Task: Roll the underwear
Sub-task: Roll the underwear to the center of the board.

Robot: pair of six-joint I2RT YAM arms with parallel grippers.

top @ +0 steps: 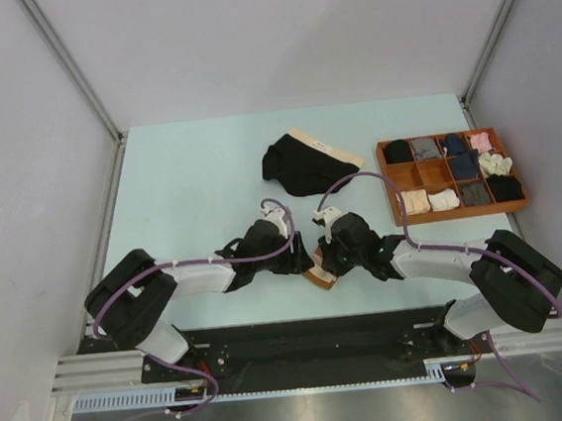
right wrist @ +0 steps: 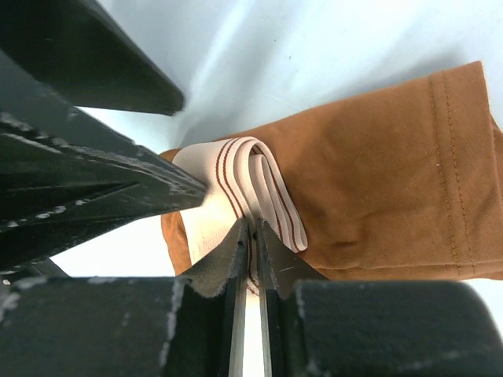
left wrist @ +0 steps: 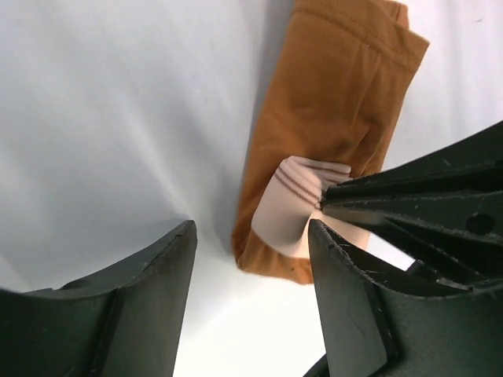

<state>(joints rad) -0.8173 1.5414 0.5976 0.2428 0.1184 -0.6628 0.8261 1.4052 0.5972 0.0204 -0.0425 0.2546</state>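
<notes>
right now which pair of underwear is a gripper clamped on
The rust-brown fabric briefs, pinched at the beige waistband by the right gripper; the black fabric briefs lie apart, untouched.

A laboratory robot cell: plain white panel walls (top: 274,32) stand around the pale green flat table (top: 188,180), with a grey aluminium mounting rail (top: 97,370) at its near edge.

From above, the brown briefs (top: 319,277) are mostly buried under the left gripper (top: 300,255) and right gripper (top: 330,257), just a sliver peeks out. Stuff in the tray (top: 389,185) on the right is too small to identify. Wrist views crop the briefs too.
</notes>
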